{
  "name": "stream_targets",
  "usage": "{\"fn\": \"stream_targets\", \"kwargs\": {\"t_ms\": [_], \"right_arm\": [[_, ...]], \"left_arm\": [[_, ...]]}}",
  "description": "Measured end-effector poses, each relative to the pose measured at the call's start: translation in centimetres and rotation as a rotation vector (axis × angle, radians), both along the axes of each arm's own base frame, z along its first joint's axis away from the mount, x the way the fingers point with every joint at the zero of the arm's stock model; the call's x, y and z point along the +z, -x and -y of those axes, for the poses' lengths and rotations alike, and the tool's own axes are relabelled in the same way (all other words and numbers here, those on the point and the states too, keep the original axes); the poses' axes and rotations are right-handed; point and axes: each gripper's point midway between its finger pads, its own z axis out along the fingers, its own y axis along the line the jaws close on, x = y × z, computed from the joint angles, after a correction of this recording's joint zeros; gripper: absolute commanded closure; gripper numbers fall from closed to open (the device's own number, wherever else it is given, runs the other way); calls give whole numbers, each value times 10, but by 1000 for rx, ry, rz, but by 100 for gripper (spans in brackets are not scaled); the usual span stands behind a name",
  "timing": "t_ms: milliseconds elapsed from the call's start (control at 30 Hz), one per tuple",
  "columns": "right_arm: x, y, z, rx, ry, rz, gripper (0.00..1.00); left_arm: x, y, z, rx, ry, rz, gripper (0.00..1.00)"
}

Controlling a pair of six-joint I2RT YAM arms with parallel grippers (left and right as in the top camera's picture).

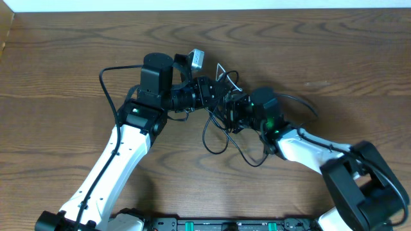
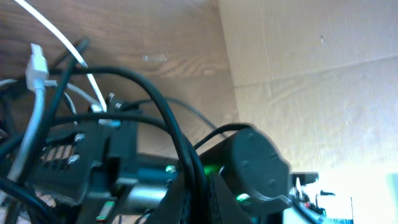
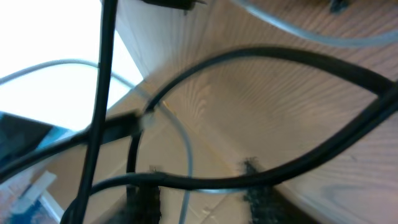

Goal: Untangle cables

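Wooden table (image 1: 64,77) | black cables (image 1: 205,136) tangled with white cable (image 2: 37,68)

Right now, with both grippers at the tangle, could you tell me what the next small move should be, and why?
Probably close the right gripper on the black cable crossing its fingers, which stand apart. The left gripper is shut at the tangle, where the white cable threads between black ones.

Soft, even light spreading across the wooden table (image 1: 64,64) overhead, left arm (image 1: 115,160) casting a faint shadow beside itself, glare blowing out to white beyond the table's edge in both wrist views, cables (image 3: 280,62) blurring heavily close to the lens
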Motion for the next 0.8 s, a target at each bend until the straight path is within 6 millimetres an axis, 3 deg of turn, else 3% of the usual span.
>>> {"fn": "stream_targets", "kwargs": {"t_ms": [100, 300, 400, 500, 600, 667, 700, 800], "right_arm": [[-19, -2, 2, -16, 35, -16, 99], [-16, -5, 9, 141, 149, 203, 99], [-13, -1, 24, 240, 188, 264, 99], [3, 12, 40, 326, 234, 320, 99], [31, 26, 50, 399, 279, 429, 99], [47, 39, 58, 447, 313, 487, 99], [64, 55, 68, 492, 353, 560, 99], [85, 71, 96, 501, 423, 635, 99]], "left_arm": [[0, 0, 0, 4, 3, -10, 92], [0, 0, 0, -11, -10, 28, 93], [-8, 1, -3, -33, -73, 95, 92], [-31, -2, -16, 6, -193, 96, 93], [-53, -13, -37, 97, -350, 108, 92], [-58, -21, -48, 146, -414, 129, 93], [-60, -29, -56, 192, -463, 150, 93], [-64, -37, -69, 251, -526, 168, 92]]}}
